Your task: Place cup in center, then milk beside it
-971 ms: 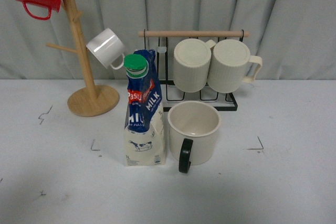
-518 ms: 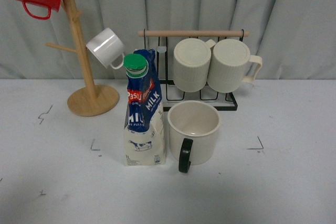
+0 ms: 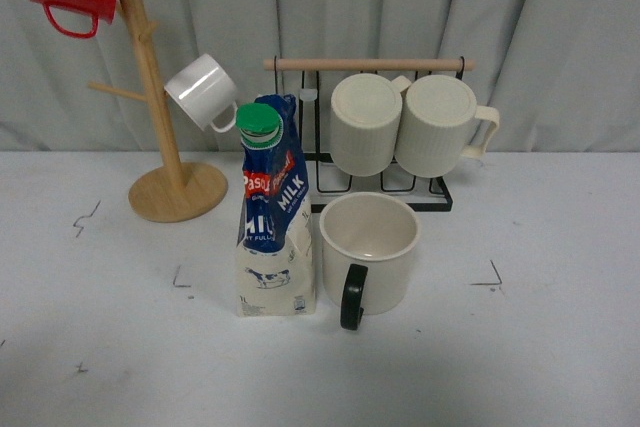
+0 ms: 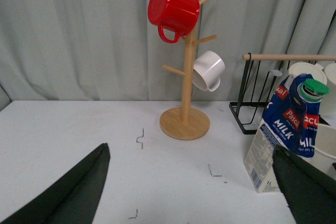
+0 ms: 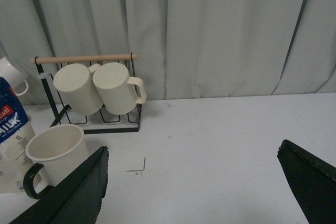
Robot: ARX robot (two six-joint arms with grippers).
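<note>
Cup (image 3: 368,250) upright at table (image 3: 560,347) centre, carton (image 3: 273,212) just beside, possibly touching. Left gripper (image 4: 191,192) and right gripper (image 5: 194,192) fingers spread wide, holding nothing.

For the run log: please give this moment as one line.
cup: upright, centre | milk: upright beside cup | left gripper: open, empty | right gripper: open, empty | placement looks done

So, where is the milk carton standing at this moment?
In the front view the milk carton stands upright near the table's middle, close beside the cup on that cup's left, in front of the black wire rack.
</note>
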